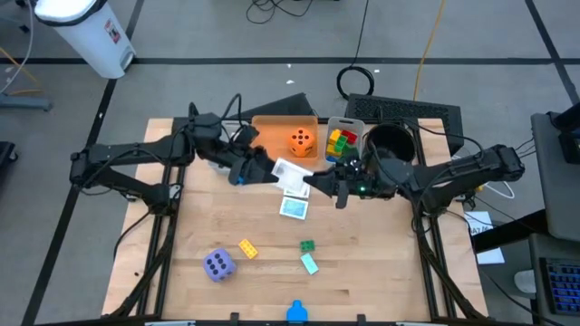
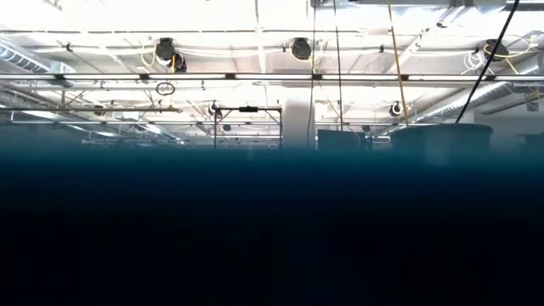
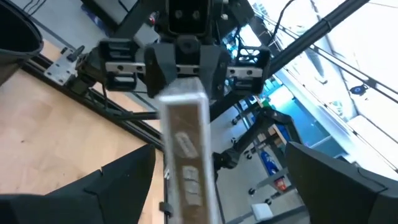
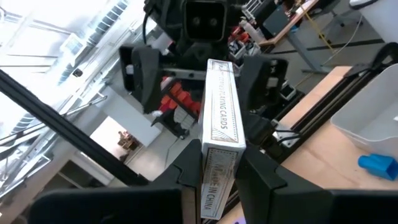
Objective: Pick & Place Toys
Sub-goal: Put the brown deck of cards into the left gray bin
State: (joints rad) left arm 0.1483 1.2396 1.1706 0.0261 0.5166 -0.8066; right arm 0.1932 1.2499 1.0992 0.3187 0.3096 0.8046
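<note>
right gripper (image 1: 323,185): over the middle of the wooden table (image 1: 381,272), fingers clamped on one end of a pale rectangular card box (image 4: 217,118). the box is lifted off the table and points toward the other arm.

left gripper (image 1: 254,169): facing the right one from just beside the orange rectangular bin (image 1: 272,124). its fingers (image 3: 118,186) are spread wide, one on each side of the box's free end, with a gap on both sides; no contact visible. the box sits between the two grippers, held by the right one only.

writing on the box, right wrist view: long side reads "...aying cards", first letters cut off; the end nearest the camera reads "...in china". the printing on the face seen in the left wrist view is too blurred to read.

other toys:
- orange foam die (image 1: 302,140) with dark pips, inside the orange bin.
- red, yellow and green plastic bricks (image 1: 342,143), piled in the grey bin (image 1: 348,121), beside the black round bowl (image 1: 390,145).
- square picture card (image 1: 293,207), flat on the table just below the grippers.
- purple foam die (image 1: 218,264), near the front left of the table.
- yellow brick (image 1: 247,248), green brick (image 1: 307,244) and pale green brick (image 1: 310,263), loose on the table in front.
- blue brick (image 1: 296,312), at the front edge.

low view: ceiling only, lower half dark.
</note>
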